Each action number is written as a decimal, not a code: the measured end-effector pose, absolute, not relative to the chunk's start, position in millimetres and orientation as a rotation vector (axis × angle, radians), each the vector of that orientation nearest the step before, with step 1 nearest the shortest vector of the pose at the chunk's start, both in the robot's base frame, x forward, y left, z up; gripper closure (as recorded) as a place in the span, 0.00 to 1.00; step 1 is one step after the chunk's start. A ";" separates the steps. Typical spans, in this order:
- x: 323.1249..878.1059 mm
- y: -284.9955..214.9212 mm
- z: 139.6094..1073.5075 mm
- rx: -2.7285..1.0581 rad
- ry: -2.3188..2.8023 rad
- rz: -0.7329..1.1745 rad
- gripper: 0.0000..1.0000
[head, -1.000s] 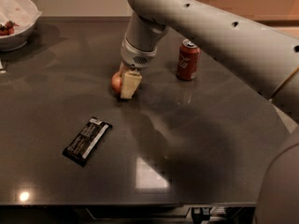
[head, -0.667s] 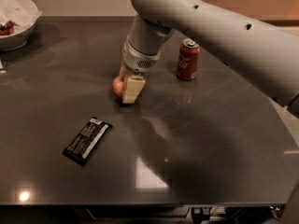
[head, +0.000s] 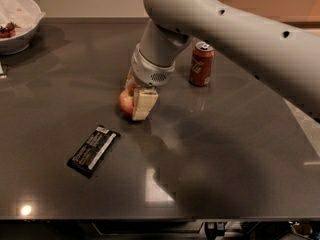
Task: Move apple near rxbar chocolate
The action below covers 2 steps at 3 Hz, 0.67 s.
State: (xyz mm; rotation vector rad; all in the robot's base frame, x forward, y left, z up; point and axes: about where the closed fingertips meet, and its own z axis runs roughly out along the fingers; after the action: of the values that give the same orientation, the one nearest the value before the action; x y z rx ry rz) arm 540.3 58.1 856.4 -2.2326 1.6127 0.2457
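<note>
Camera view: end effector (head: 132,103) clasps the apple (head: 124,102).

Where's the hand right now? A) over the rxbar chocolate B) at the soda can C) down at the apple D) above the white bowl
C: the hand is down at the apple mid-table; the rxbar chocolate lies apart, nearer the camera, and the soda can stands farther back.

Nothing here can be read for certain. The bar (head: 93,150) carries white lettering along its black wrapper (too small to make out). The red can (head: 201,64) shows a pale mark on its side, not legible as a brand. The gripper (head: 136,98), between bar and can, clasps the apple (head: 125,102); neither shows any writing.
</note>
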 end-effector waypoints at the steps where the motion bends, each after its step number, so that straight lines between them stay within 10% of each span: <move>1: 526.1 59.7 853.0 -2.259 1.579 0.276 0.81; 2: 517.7 61.8 850.0 -2.273 1.559 0.297 0.59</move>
State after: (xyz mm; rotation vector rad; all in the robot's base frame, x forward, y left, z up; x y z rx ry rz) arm 517.7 61.8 850.0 -2.2732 1.5592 0.2966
